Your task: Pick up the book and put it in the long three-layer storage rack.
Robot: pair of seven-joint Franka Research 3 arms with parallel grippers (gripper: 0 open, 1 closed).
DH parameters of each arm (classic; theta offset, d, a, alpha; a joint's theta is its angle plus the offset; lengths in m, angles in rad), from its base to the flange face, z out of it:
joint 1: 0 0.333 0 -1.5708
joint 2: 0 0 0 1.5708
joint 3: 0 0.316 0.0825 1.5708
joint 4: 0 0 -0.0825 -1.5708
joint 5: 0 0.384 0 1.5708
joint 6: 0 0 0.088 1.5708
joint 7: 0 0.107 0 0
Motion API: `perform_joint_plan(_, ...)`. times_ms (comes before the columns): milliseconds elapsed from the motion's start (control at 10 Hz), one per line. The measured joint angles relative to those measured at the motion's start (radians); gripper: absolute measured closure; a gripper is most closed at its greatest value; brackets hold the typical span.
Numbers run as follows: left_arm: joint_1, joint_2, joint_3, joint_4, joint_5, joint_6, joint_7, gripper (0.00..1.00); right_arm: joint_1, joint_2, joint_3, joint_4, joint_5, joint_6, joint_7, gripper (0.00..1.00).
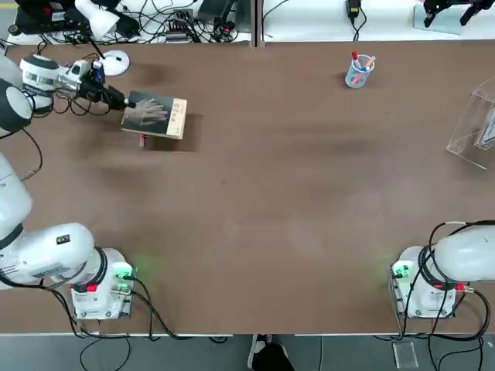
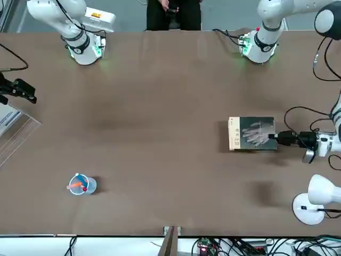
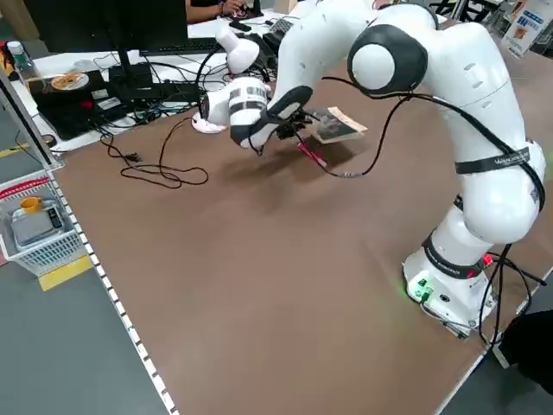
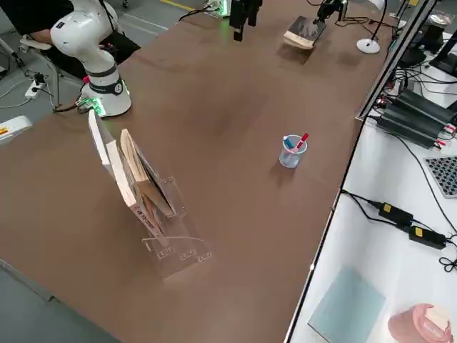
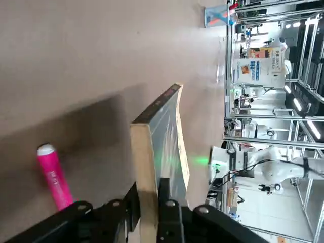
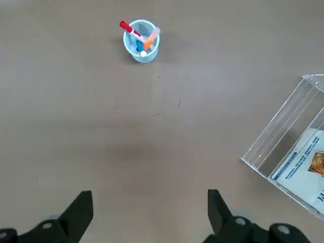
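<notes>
Book (image 5: 159,152), between the closed-in fingertips of the left gripper (image 5: 149,195) and raised off the table (image 5: 76,66), is likely light, stiff and slick-covered: grip across its thickness, well onto the boards; right gripper (image 6: 150,215) parked near the rack (image 6: 283,152), fingers wide.

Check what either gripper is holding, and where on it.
The left gripper holds the book across its thickness, at one edge, above the table; the right gripper holds nothing.
</notes>
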Motion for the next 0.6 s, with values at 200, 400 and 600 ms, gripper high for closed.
perform_joint_plan(200,-0.006,-0.023,-0.025,0.022,0.000,-0.016,-0.084,0.98,0.002,0.000,0.000,0.000,0.001,-0.002,0.000,0.00)
perform_joint_plan(400,-0.009,-0.057,-0.061,0.034,0.000,-0.021,-0.175,0.98,0.003,0.000,0.000,0.000,0.001,-0.003,0.000,0.00)
perform_joint_plan(600,-0.010,-0.098,-0.111,0.036,0.000,-0.024,-0.267,0.98,0.004,0.000,0.001,0.000,0.006,-0.005,0.000,0.00)
